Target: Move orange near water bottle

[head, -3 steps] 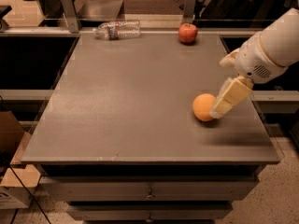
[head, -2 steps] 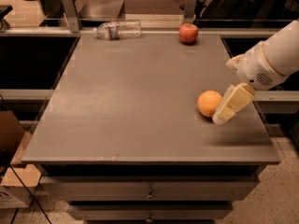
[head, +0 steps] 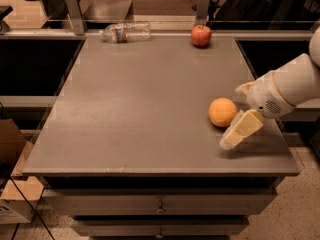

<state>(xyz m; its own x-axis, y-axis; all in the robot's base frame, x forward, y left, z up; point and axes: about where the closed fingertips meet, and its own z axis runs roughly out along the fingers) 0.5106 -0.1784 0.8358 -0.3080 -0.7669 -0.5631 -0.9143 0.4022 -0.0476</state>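
The orange (head: 222,112) sits on the grey table (head: 145,99) at the right, toward the front. My gripper (head: 233,116) comes in from the right, low over the table and right next to the orange. It is open: one pale finger (head: 239,131) lies in front of and to the right of the orange, the other (head: 244,88) behind and to its right. The orange is not held. The water bottle (head: 125,32) lies on its side at the table's far edge, left of centre, far from the orange.
A red apple (head: 201,35) stands at the far edge, right of centre. Metal posts (head: 73,6) and a rail run behind the table. Drawers (head: 160,206) are below the front edge. Cardboard boxes (head: 12,184) sit on the floor at the left.
My gripper has moved down toward the table. The orange has stayed about where it was. The bottle and the apple have not moved.
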